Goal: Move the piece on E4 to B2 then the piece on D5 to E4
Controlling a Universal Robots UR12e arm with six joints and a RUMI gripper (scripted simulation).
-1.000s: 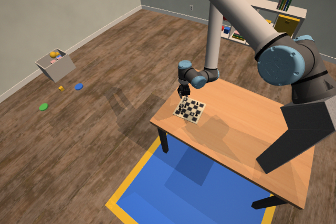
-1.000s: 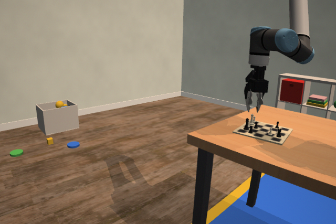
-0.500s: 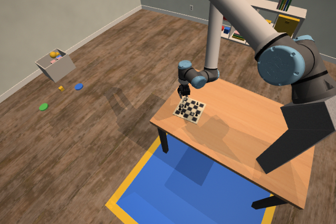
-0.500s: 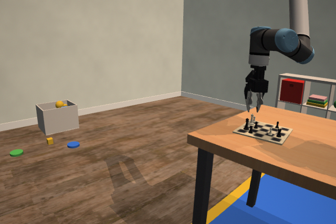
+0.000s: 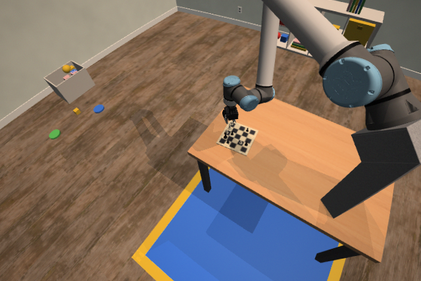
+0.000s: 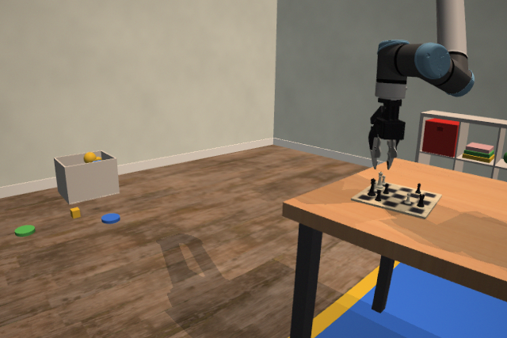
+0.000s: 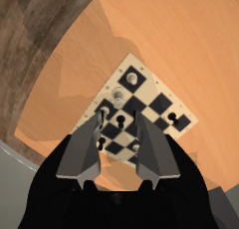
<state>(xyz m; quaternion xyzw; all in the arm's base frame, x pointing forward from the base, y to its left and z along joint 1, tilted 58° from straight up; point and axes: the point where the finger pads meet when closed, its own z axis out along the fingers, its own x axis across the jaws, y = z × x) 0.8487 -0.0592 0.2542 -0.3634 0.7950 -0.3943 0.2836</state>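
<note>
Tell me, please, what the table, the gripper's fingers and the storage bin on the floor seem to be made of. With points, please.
Table (image 5: pixel 306 141) (image 6: pixel 463 228): probably wood, orange-brown with faint grain lines and a satin look.
Gripper's fingers (image 6: pixel 375 156): likely bare metal, judging by their plain grey, flat faces; grey plastic is possible.
Storage bin (image 5: pixel 76 87) (image 6: pixel 92 180): matte pale grey, smooth thin walls; painted board or plastic, I cannot tell which.

The board (image 5: pixel 253 131) (image 6: pixel 433 196) (image 7: pixel 143 70) was chequered black and cream, its pieces some black, some pale grey. The desk (image 5: pixel 298 124) (image 6: pixel 327 199) (image 7: pixel 159 30) was orange-brown, streaked with fine grain, on black legs. I saw light-blue caps on the grey-and-white arm (image 5: pixel 298 9) (image 6: pixel 450 11), a black end effector (image 5: pixel 229 122) (image 6: pixel 382 167) (image 7: pixel 119 111) with grey fingers, and a blue mat (image 5: pixel 190 230) (image 6: pixel 458 297) edged in yellow.
</note>
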